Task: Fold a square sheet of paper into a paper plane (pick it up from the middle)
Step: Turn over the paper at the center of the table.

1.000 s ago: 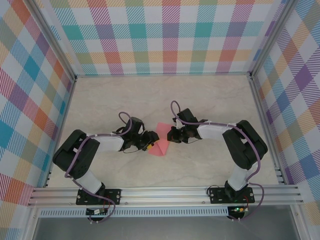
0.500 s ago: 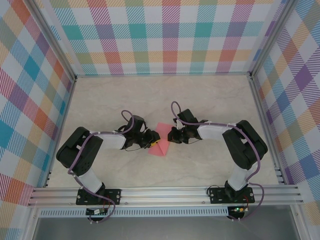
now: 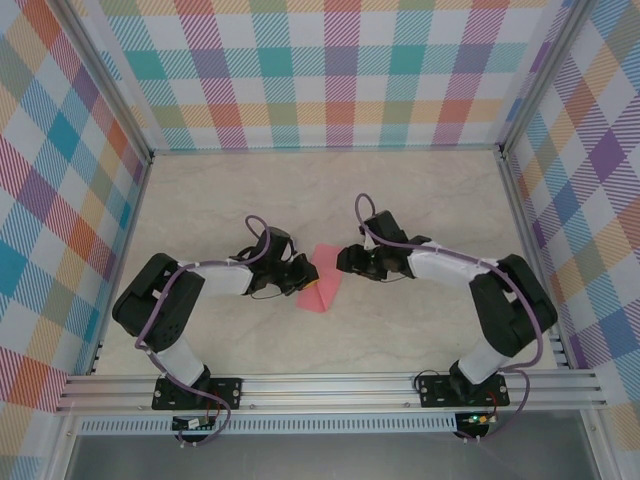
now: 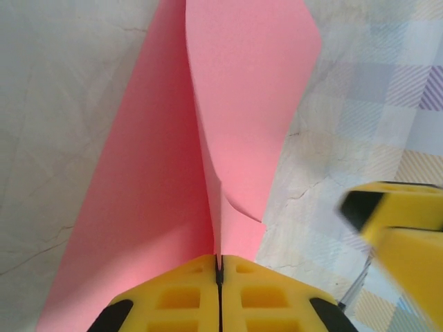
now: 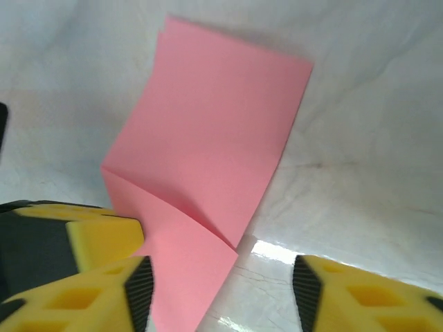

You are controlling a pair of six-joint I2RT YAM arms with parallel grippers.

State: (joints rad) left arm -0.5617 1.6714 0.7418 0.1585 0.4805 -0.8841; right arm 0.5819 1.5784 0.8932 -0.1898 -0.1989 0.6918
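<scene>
Mid-fold: left hand [image 4: 219,266] clamps the creased square sheet of paper [image 5: 214,138]; right hand [image 5: 218,277] stands apart, probably needing a fresh grip next.

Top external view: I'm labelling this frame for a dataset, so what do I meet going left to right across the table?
left arm → left claw, shut → pink sheet of paper that it pinches → right claw, open → right arm

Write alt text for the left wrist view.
The yellow left claw is shut on the near edge of a salmon-pink sheet of paper, which stretches over a pale marbled table with one creased flap standing up. A blurred yellow finger sits at the right edge.
</scene>
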